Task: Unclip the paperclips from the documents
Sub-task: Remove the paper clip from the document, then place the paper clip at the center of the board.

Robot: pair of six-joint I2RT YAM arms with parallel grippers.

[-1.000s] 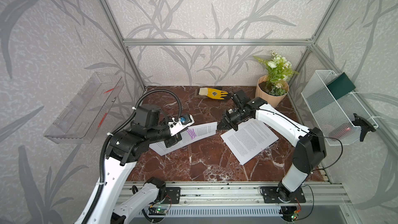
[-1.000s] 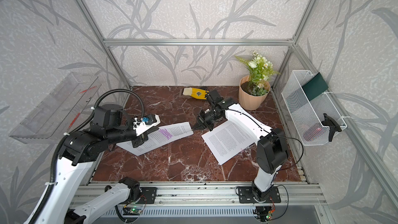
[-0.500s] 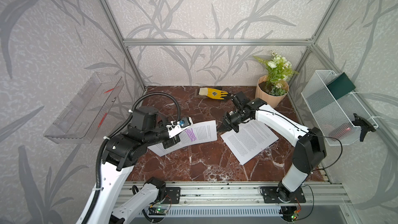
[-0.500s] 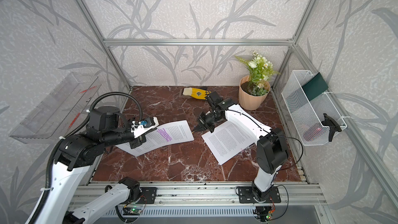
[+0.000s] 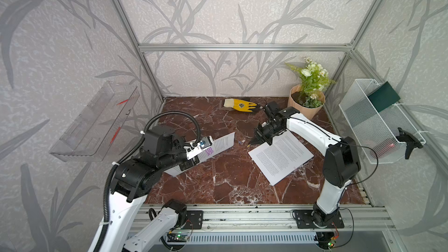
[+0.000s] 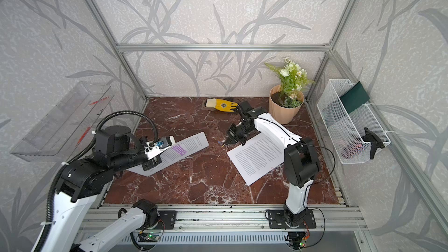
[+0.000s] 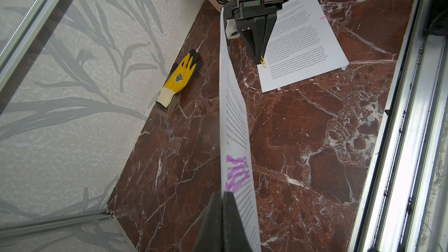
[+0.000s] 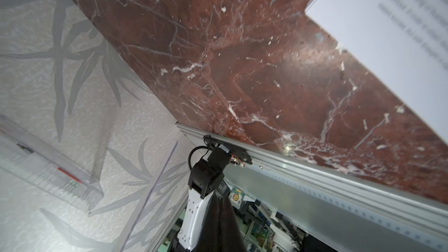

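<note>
Right tool (image 7: pixel 259 59) pinches gold paperclip (image 7: pixel 263 63) at tip; left tool (image 7: pixel 222 198) grips highlighted document (image 7: pixel 234 117).

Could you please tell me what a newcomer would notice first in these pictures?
Likely the purple-marked document, pinched at its edge in the shut left pincer on the robot's left side, and the gold paperclip hanging from the tips of the shut right pincer, by the unmarked document. A yellow glove lies at the back of the table.

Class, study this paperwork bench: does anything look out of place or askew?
Yes. A yellow glove lies at the back, unrelated to paperwork. The highlighted document is held up at a slant, pinched in the left gripper, while the other document lies flat.
</note>
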